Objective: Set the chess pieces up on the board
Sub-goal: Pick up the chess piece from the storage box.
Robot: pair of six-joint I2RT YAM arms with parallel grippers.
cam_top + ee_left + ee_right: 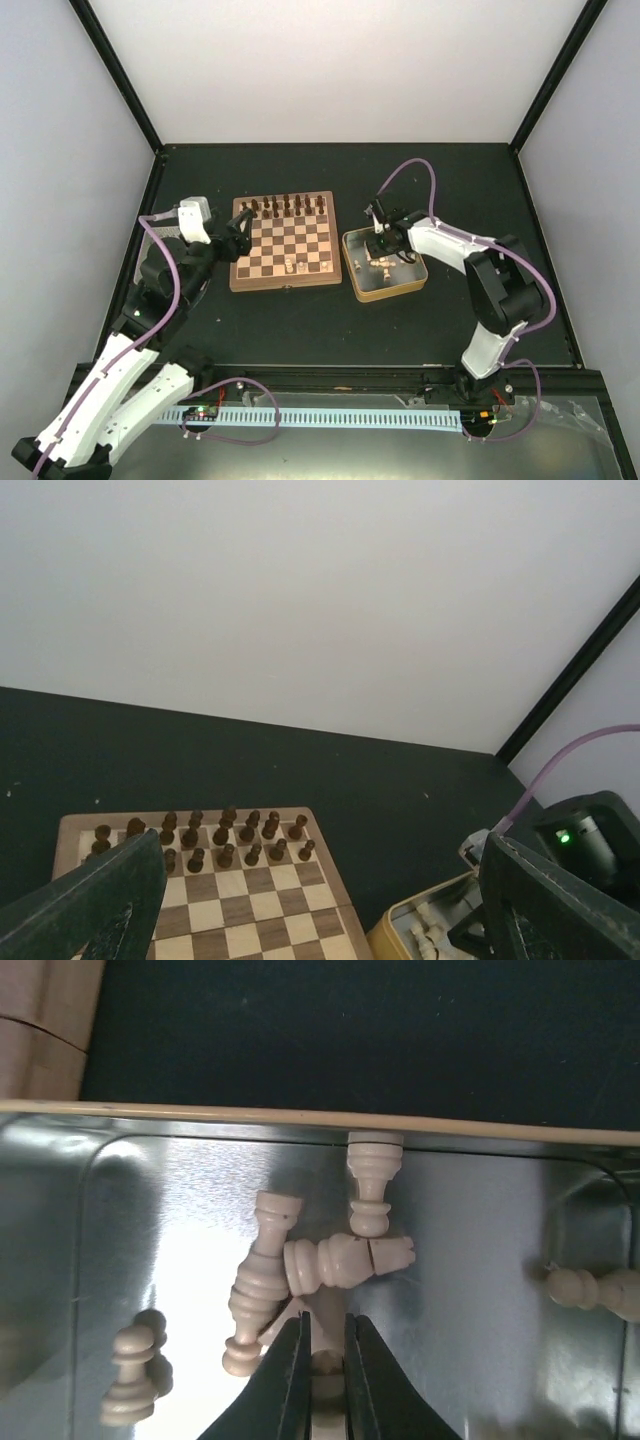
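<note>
The right gripper (pixel 381 246) hangs down inside the tin (pixel 352 270). The board (pixel 285 284) lies just to its left, beyond the tin's wall. The left gripper (pixel 240 237) sits at the board's far side from it. That arm is nearer the board, while the right arm is nearer the loose pale pieces (pixel 372 268).

From the left wrist, its fingers (pixel 100 900) stand wide apart, holding nothing. The dark pieces (pixel 230 840) fill 2 rows ahead of them.

From the right wrist, the fingers (pixel 290 1380) are almost together with 1 pale piece (pixel 325 1362) between them, seemingly clamped. Its long axis is hidden. The others lie tumbled just ahead on the tin floor.
</note>
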